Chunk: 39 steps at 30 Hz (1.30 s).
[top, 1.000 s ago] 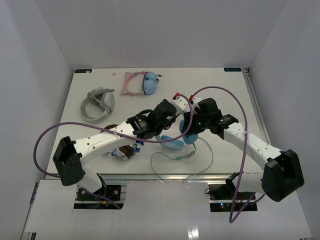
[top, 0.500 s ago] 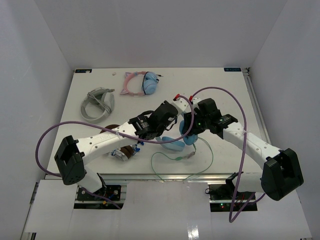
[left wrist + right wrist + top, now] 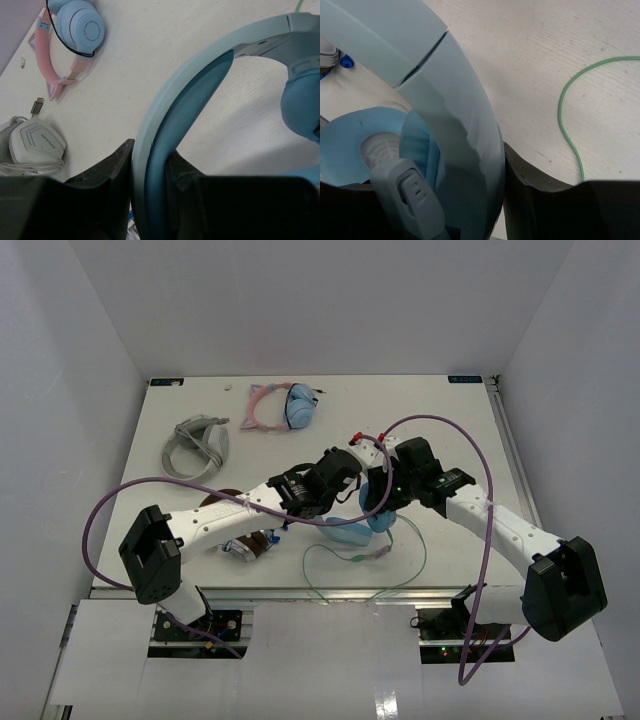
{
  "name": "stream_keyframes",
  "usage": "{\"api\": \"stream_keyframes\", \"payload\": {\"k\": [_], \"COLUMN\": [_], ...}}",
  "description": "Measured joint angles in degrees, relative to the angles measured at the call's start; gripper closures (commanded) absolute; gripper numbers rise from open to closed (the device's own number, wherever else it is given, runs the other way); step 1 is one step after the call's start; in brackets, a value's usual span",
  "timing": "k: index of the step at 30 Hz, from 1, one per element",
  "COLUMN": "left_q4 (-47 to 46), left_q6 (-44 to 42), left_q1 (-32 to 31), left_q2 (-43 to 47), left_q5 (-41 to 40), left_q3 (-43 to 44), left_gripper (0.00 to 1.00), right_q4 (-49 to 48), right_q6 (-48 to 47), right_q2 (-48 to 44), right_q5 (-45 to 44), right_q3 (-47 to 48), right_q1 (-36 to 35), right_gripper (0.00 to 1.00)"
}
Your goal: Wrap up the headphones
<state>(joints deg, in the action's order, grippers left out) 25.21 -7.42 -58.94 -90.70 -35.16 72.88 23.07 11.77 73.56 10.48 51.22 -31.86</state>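
Note:
The light blue headphones are held up over the front middle of the table, between both arms. My left gripper is shut on the blue headband, which runs up between its jaws in the left wrist view. My right gripper is shut on the headband's other end, just above a blue earcup. The thin pale green cable loops loose on the table toward the front edge and also shows in the right wrist view.
The pink cat-ear pair lies at the back and also shows in the left wrist view. The grey pair lies at the back left. A small brown and silver object sits by the left arm. Purple arm cables arc over both sides.
My left arm has reached a little further right and forward, bringing its gripper closer to the right gripper. The headphones have barely shifted. The right arm has hardly moved.

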Motion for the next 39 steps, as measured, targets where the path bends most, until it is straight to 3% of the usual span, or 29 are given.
{"api": "stream_keyframes", "payload": {"k": [7,9,13,14,21,25,32,39], "left_q4": [0.0,0.0,-0.1,-0.2,-3.0,-3.2,-1.8,-2.9], "left_q6": [0.5,0.9,2.3,2.7,8.9,11.5,15.5,21.5], "left_q1": [0.0,0.1,0.2,0.2,0.0,-0.1,1.9,10.5], "left_q2": [0.0,0.1,0.3,0.4,4.1,6.5,12.1,19.3], "left_q5": [-0.2,0.1,0.4,0.5,-1.3,-2.7,-3.0,-0.1], "left_q3": [0.0,0.0,-0.1,-0.2,-5.2,-7.4,-10.9,-12.2], "left_gripper": [1.0,1.0,1.0,1.0,1.0,1.0,1.0,1.0], "right_q4": [0.2,0.2,0.2,0.2,-2.2,-6.3,-15.5,-24.0], "right_q6": [0.0,0.0,-0.3,-0.3,-0.2,-0.2,-0.3,-1.5], "right_q2": [0.0,0.0,-0.1,-0.1,-4.7,-9.5,-17.6,-22.5], "right_q5": [0.1,0.1,-0.1,-0.2,-2.2,-4.8,-5.4,-4.2], "right_q3": [0.0,0.0,0.0,0.0,0.0,0.0,-2.3,-6.4], "right_q1": [0.0,0.0,0.0,0.0,0.0,0.0,0.0,0.0], "right_gripper": [0.88,0.8,0.42,0.37,0.24,0.02,0.01,0.0]}}
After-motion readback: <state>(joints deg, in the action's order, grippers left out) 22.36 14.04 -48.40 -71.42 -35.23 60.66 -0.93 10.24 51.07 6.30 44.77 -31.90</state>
